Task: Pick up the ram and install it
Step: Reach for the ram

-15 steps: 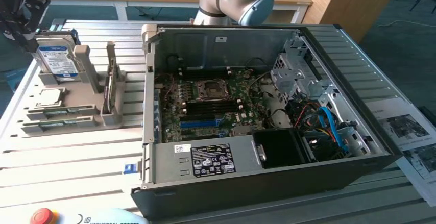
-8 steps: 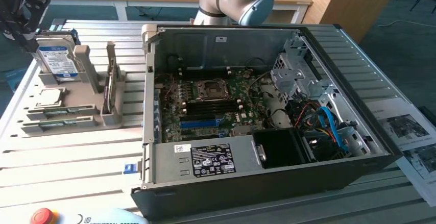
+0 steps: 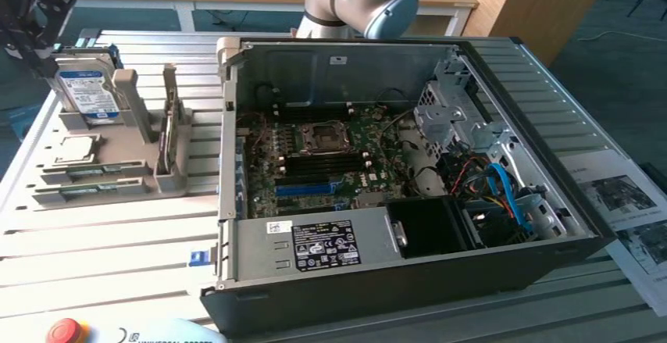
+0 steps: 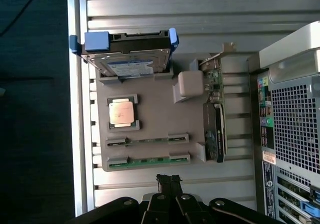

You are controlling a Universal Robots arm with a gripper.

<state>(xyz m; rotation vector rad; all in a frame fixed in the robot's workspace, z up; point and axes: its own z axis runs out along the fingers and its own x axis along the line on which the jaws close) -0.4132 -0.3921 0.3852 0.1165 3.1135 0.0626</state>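
Note:
Two rams (image 4: 147, 160) (image 4: 147, 140), thin green sticks, lie on edge in parallel slots of a grey holder (image 4: 160, 108). In the exterior view they (image 3: 89, 191) sit at the holder's near end. My gripper (image 4: 169, 181) hangs high above the table just off the holder's ram end, fingers together and holding nothing. In the exterior view the gripper (image 3: 40, 42) is a dark shape at the far left, above the hard drive. The open computer case (image 3: 344, 42) lies in the middle, its motherboard memory slots (image 3: 312, 173) exposed.
The holder also carries a silver hard drive with a blue label (image 4: 127, 58), a square processor chip (image 4: 122, 112) and an upright expansion card (image 4: 215, 119). The case (image 4: 295, 108) lies beside the holder. A red stop button (image 3: 65, 331) and papers (image 3: 625, 202) sit at the table's edges.

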